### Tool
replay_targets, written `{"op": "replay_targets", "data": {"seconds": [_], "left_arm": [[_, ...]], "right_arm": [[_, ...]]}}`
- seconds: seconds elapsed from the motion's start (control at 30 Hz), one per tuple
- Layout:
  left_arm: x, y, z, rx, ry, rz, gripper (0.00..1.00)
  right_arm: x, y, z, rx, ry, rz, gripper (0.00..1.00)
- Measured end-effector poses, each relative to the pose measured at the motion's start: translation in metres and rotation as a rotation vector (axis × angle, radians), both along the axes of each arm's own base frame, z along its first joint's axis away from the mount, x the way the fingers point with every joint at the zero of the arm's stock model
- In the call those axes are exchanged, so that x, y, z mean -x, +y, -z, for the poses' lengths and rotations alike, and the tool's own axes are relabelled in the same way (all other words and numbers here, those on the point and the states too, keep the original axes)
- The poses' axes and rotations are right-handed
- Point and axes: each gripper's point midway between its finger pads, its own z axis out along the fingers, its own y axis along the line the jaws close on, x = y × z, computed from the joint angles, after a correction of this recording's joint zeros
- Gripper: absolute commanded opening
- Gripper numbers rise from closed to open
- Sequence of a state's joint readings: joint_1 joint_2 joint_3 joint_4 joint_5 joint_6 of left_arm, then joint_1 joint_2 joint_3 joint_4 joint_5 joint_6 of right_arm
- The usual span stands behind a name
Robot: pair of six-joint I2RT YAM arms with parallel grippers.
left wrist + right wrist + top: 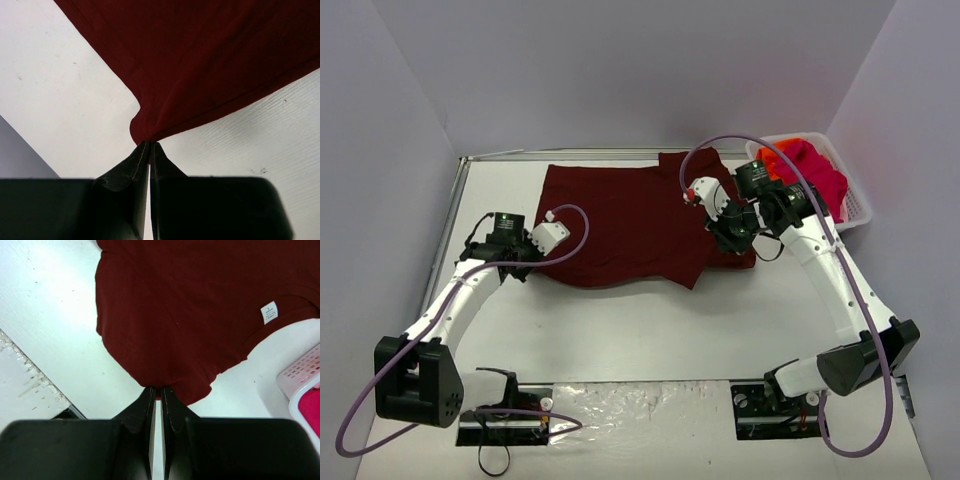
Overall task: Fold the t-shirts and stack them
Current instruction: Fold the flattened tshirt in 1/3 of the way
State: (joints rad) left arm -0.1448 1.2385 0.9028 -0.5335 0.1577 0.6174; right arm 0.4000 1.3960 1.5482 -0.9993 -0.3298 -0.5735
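Observation:
A large dark maroon t-shirt lies spread across the back middle of the table. My left gripper is shut on its near left corner, seen in the left wrist view pinching the cloth. My right gripper is shut on the shirt's near right edge, seen in the right wrist view with the cloth bunched at the tips. A small white neck label shows on the shirt. Pink and orange t-shirts lie in the basket.
A white lattice basket stands at the back right, holding the pink and orange shirts; its corner shows in the right wrist view. Grey walls enclose the table on the left, back and right. The arm bases sit at the near edge.

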Motion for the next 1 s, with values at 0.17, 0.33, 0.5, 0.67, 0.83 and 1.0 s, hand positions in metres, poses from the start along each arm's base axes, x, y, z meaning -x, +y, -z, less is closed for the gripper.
{"op": "replay_targets", "data": {"seconds": [0.17,0.33,0.5,0.67,0.83,1.0], "left_arm": [[0.000,0.001,0.003,-0.006,0.010,-0.003,0.02],[-0.001,0.002,0.002,-0.011,0.004,-0.007,0.02],[-0.005,0.003,0.003,-0.024,0.000,-0.012,0.02],[-0.013,0.005,0.004,-0.040,0.003,-0.021,0.02],[-0.026,0.005,0.004,-0.051,0.001,-0.029,0.03],[-0.041,0.004,0.006,-0.059,0.004,-0.033,0.02]], "right_arm": [[-0.016,0.003,0.004,0.025,0.009,-0.006,0.00],[-0.037,0.006,0.011,0.052,0.019,-0.011,0.00],[-0.058,0.008,0.014,0.066,0.014,-0.015,0.00],[-0.074,0.007,0.018,0.079,0.015,-0.013,0.00],[-0.093,0.005,0.028,0.092,0.032,-0.002,0.00],[-0.113,0.004,0.041,0.100,0.051,0.013,0.00]]}}
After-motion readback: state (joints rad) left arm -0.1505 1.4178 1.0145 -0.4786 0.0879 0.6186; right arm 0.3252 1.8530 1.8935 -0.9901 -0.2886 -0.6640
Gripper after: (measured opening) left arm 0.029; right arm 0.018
